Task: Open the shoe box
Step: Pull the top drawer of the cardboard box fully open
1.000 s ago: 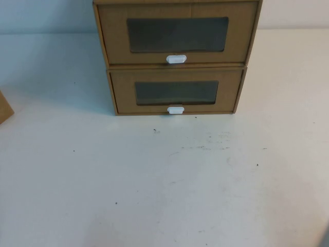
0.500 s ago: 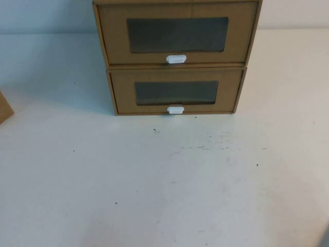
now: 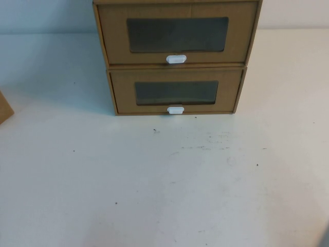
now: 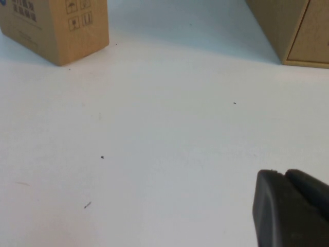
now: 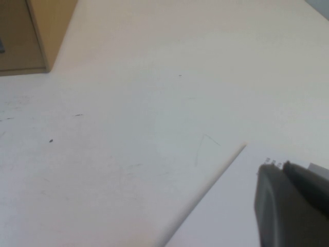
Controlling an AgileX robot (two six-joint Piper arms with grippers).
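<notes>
Two brown cardboard shoe boxes are stacked at the back middle of the white table (image 3: 164, 180). The lower shoe box (image 3: 176, 91) has a dark window and a small white handle (image 3: 175, 109). The upper shoe box (image 3: 177, 32) carries a like handle (image 3: 176, 58). Both fronts sit flush and closed. Neither arm shows in the high view. In the left wrist view my left gripper (image 4: 281, 173) hovers low over bare table, shut and empty, with a corner of the lower box (image 4: 303, 36) far off. My right gripper (image 5: 280, 165) is shut and empty near the table's edge (image 5: 205, 190).
A brown carton (image 4: 56, 25) with printed marks stands on the table to the left, its corner just visible at the left edge of the high view (image 3: 4, 107). Small dark specks and scuffs mark the tabletop.
</notes>
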